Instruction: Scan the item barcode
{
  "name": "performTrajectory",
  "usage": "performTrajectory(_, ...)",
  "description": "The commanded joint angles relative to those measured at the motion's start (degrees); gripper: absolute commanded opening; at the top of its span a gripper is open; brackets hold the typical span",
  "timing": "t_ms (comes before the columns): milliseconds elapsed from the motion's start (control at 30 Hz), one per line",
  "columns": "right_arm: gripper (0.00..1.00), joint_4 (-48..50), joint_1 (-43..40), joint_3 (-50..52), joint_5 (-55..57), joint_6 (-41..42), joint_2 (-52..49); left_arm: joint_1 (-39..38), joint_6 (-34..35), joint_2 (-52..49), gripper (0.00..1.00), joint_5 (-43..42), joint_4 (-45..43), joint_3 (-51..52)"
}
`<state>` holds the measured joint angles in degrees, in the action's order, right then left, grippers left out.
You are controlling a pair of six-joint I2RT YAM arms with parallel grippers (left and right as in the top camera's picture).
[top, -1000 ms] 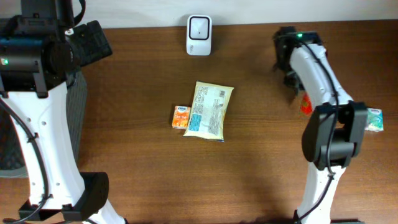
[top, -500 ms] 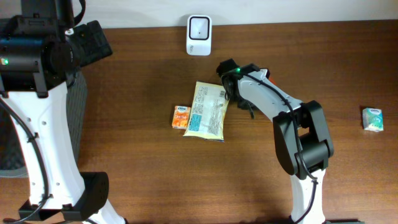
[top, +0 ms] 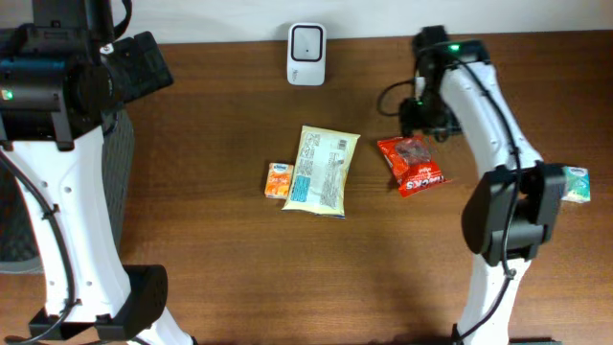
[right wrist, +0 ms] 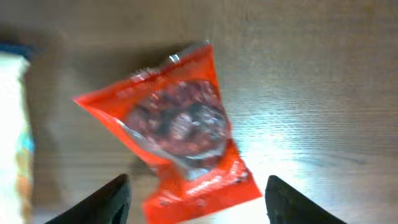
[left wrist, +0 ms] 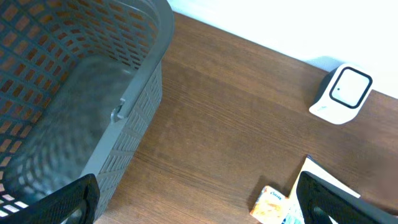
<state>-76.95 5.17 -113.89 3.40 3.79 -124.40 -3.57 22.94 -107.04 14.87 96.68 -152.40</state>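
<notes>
A red snack packet (top: 410, 163) lies flat on the brown table, right of centre. My right gripper (top: 422, 117) hovers just beyond its far end. In the right wrist view the red packet (right wrist: 180, 130) fills the middle, and my right gripper (right wrist: 198, 202) is open with its fingers (right wrist: 106, 199) well apart on either side of the packet's lower end, not gripping it. The white barcode scanner (top: 306, 41) stands at the back edge and also shows as the scanner (left wrist: 344, 93) in the left wrist view. My left gripper (left wrist: 196, 208) is open and holds nothing.
A pale yellow packet (top: 321, 170) and a small orange box (top: 279, 180) lie at the table's centre. A teal item (top: 577, 184) sits at the far right. A grey mesh basket (left wrist: 93, 106) stands at the left edge, below my left arm.
The right gripper was shut with the red packet at its tip far right. It has gone a little left, come back and opened, and the packet now lies on the table.
</notes>
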Motion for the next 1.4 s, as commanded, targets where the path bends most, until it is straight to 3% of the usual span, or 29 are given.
performTrajectory(0, 0.80, 0.6, -1.3, 5.1, -13.8, -17.5, 0.3, 0.0, -0.7, 0.0, 0.99, 0.4, 0.0, 0.1)
performTrajectory(100, 0.88, 7.6, -1.4, 12.4, -12.6, -19.9, 0.3, 0.0, -0.7, 0.0, 0.99, 0.4, 0.0, 0.1)
performTrajectory(233, 0.88, 14.8, -1.4, 19.3, -12.2, -19.8, 0.3, 0.0, -0.7, 0.0, 0.99, 0.4, 0.0, 0.1)
performTrajectory(300, 0.77, 16.1, -1.4, 21.6, -12.3, -19.8, 0.3, 0.0, -0.7, 0.0, 0.99, 0.4, 0.0, 0.1)
performTrajectory(367, 0.57, 15.6, -1.4, 22.4, -12.3, -17.5, 0.3, 0.0, -0.7, 0.0, 0.99, 0.4, 0.0, 0.1)
performTrajectory(433, 0.57, 14.0, -1.4, 21.9, -12.3, -14.1, 0.3, 0.0, -0.7, 0.0, 0.99, 0.4, 0.0, 0.1)
performTrajectory(667, 0.78, 1.3, -1.4, 9.4, -11.8, -11.6, 0.6, 0.0, -0.7, 0.0, 0.99, 0.4, 0.0, 0.1)
performTrajectory(700, 1.00, 0.7, -1.5, 8.6, -11.7, -11.6, 0.6, 0.0, -0.7, 0.0, 0.99, 0.4, 0.0, 0.1)
performTrajectory(1033, 0.99, 5.4, -1.5, 16.1, -5.9, -11.6, 0.3, 0.0, -0.7, 0.0, 0.99, 0.4, 0.0, 0.1)
performTrajectory(1067, 0.96, 6.2, -1.5, 16.9, -5.9, -11.6, 0.3, 0.0, -0.7, 0.0, 0.99, 0.4, 0.0, 0.1)
performTrajectory(1100, 0.84, 7.4, -1.5, 18.0, -5.9, -11.6, 0.3, 0.0, -0.7, 0.0, 0.99, 0.4, 0.0, 0.1)
performTrajectory(1133, 0.78, 8.5, -1.5, 19.0, -6.0, -11.6, 0.3, 0.0, -0.7, 0.0, 0.99, 0.4, 0.0, 0.1)
performTrajectory(1267, 0.32, 10.2, -1.5, 21.2, -7.6, -11.6, 0.3, 0.0, -0.7, 0.0, 0.99, 0.4, 0.0, 0.1)
performTrajectory(1367, 0.12, 10.7, -1.4, 21.2, -13.1, -11.6, 0.3, 0.0, -0.7, 0.0, 0.99, 0.4, 0.0, 0.1)
